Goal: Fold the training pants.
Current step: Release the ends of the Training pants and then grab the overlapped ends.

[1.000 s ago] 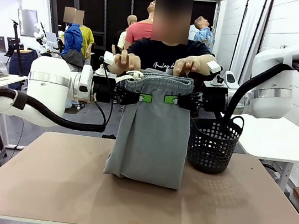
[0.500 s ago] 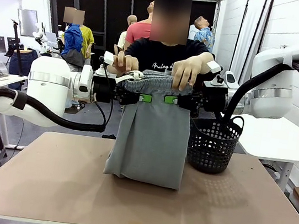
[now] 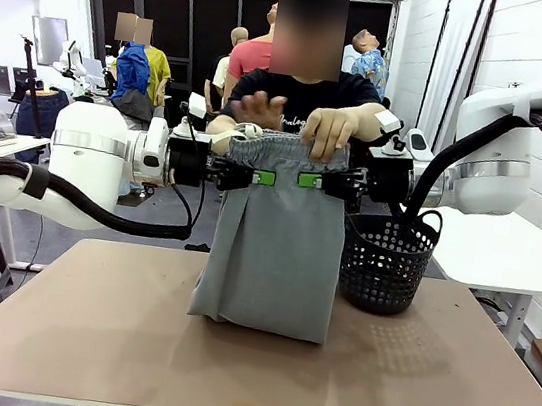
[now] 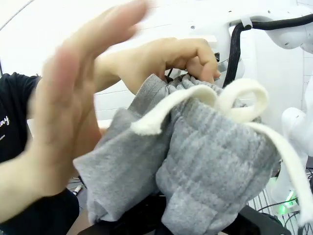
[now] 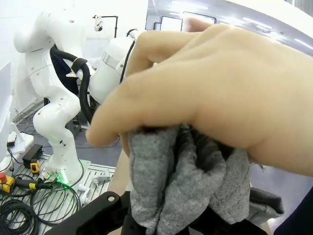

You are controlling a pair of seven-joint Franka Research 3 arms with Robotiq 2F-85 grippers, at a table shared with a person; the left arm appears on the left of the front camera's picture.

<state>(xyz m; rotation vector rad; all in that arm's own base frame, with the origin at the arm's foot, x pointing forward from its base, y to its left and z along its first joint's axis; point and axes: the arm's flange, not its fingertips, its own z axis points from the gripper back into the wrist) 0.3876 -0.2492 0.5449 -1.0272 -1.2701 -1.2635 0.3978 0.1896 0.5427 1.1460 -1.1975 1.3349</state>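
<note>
Pants: I see the training pants (image 3: 269, 253) hanging upright over mid-counter, with the lower end resting doubled on the counter (image 3: 80, 338).
Left pincer: my left pincer (image 3: 263, 177) is clamped tight on the pants just under the waistband.
Right pincer: my right pincer (image 3: 309, 180) is pinched closed on the same spot, just beside the left.
Person: the gripping hand (image 3: 330, 131) holds the waistband's top edge. The open hand (image 3: 264, 109) is raised above it and blurred.
Basket: the black basket (image 3: 383, 264) stands just beside the pants, on my right.

White lettering on the person's black shirt (image 4: 12, 98) is cut off, unreadable.
</note>
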